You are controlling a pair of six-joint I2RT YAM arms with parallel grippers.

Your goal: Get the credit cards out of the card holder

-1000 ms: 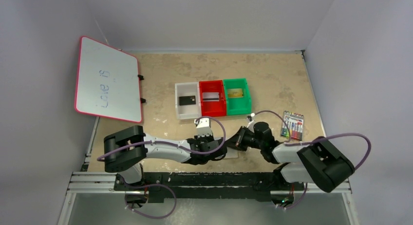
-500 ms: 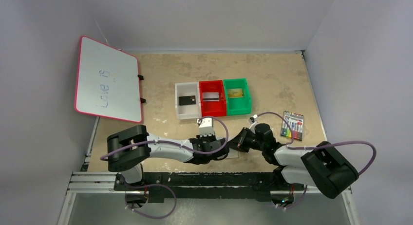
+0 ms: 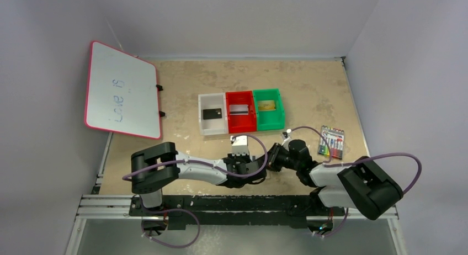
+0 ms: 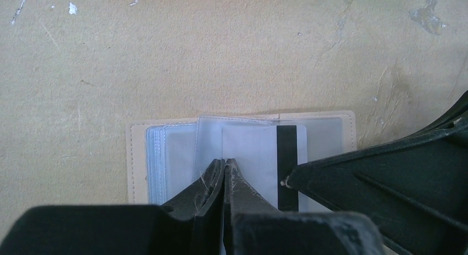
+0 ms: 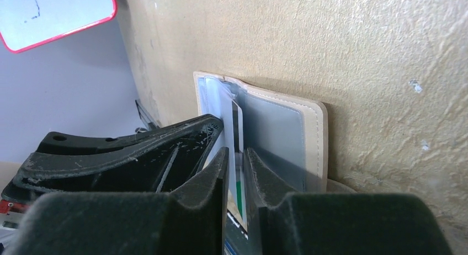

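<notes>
Extracting striped card (image 4: 248, 155) from card holder (image 4: 132, 155); left tool (image 4: 224, 162) pinched shut, apparently on card; right tool (image 5: 237, 151) narrowly parted astride it. Next: slide card clear of holder.

Down on the tan table (image 4: 221, 56) the card holder (image 4: 137, 155) lies open, the left gripper (image 4: 224, 169) sits over it with its fingers pressed together, and one dark finger of the right gripper (image 4: 342, 180) touches the black-striped pale card (image 4: 251, 150).
</notes>
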